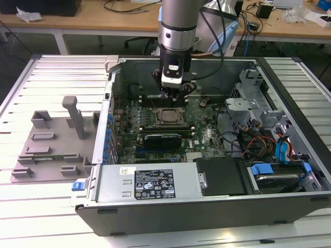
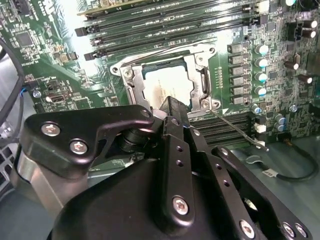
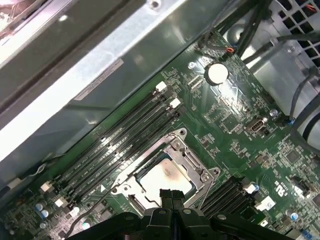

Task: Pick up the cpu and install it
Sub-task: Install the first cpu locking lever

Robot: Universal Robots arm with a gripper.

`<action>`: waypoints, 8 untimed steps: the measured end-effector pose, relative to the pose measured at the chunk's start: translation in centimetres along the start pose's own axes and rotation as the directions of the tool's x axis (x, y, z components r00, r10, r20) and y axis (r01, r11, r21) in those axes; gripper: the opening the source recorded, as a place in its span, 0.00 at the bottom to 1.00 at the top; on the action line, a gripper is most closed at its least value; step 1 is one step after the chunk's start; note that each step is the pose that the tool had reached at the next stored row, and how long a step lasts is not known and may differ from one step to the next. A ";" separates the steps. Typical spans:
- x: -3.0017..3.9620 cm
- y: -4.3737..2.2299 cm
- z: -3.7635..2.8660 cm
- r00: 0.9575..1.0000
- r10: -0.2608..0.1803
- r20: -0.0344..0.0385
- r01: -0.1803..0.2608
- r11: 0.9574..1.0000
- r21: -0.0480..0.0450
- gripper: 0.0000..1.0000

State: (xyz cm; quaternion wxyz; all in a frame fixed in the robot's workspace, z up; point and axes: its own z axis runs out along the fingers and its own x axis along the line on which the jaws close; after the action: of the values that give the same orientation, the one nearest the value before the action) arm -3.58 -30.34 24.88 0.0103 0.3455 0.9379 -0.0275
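You see the cpu [image 1: 164, 116] flat, silver face up, square in its socket [image 3: 196, 167] at the exterior view's centre; the gripper [image 3: 170, 195] fingers are closed together just above it.

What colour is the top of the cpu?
Pale silver with a dark smudge; the cpu shows best in the first wrist view.

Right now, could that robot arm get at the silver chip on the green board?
Probably yes. The gripper hangs just above the cpu, whose silver top lies bare inside the socket frame; no cable or card crosses between them.
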 end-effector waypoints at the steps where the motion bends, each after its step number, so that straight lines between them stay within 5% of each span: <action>1: 0.00 0.00 0.00 1.000 -0.008 0.000 0.008 1.000 0.000 0.11; 8: 0.00 0.00 0.00 0.997 -0.071 0.003 0.071 0.997 -0.003 0.11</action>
State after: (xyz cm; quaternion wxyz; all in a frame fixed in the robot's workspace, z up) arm -3.58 -30.34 24.88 0.0112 0.3119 0.9497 -0.0271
